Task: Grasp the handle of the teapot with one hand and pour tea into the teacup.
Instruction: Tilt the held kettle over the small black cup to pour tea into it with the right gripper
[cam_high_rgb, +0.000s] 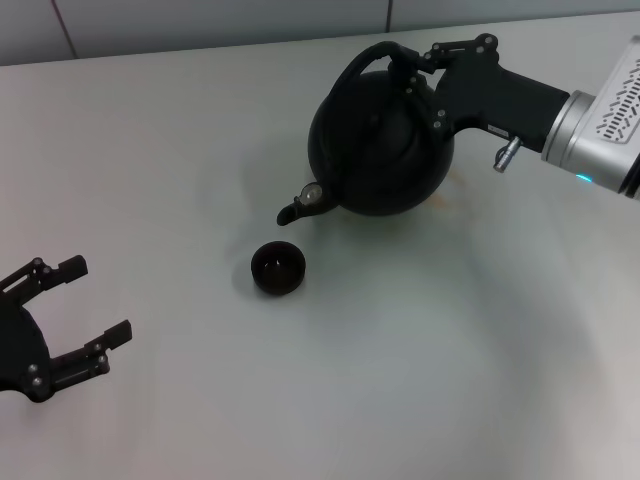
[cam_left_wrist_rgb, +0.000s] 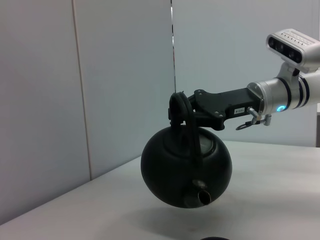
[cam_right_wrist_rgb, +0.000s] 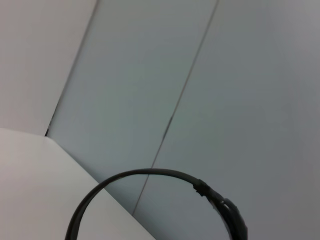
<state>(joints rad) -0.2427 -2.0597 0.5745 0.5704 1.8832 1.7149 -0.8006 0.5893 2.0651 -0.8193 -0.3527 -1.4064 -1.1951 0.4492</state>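
Note:
The large matte black teapot (cam_high_rgb: 382, 148) hangs tilted above the table, its short spout (cam_high_rgb: 292, 211) pointing down toward the small dark teacup (cam_high_rgb: 278, 268), which stands on the table just below and in front of the spout. My right gripper (cam_high_rgb: 412, 62) is shut on the black hoop handle (cam_high_rgb: 372, 55) at the pot's top. The left wrist view shows the teapot (cam_left_wrist_rgb: 186, 171) lifted off the table and held by the handle (cam_left_wrist_rgb: 179, 107). The right wrist view shows only the handle's arc (cam_right_wrist_rgb: 150, 175). My left gripper (cam_high_rgb: 88, 308) is open and empty at the near left.
The white table (cam_high_rgb: 180, 150) ends at a grey panelled wall (cam_high_rgb: 200, 20) along the far side. The teacup's rim just shows at the bottom edge of the left wrist view (cam_left_wrist_rgb: 215, 238).

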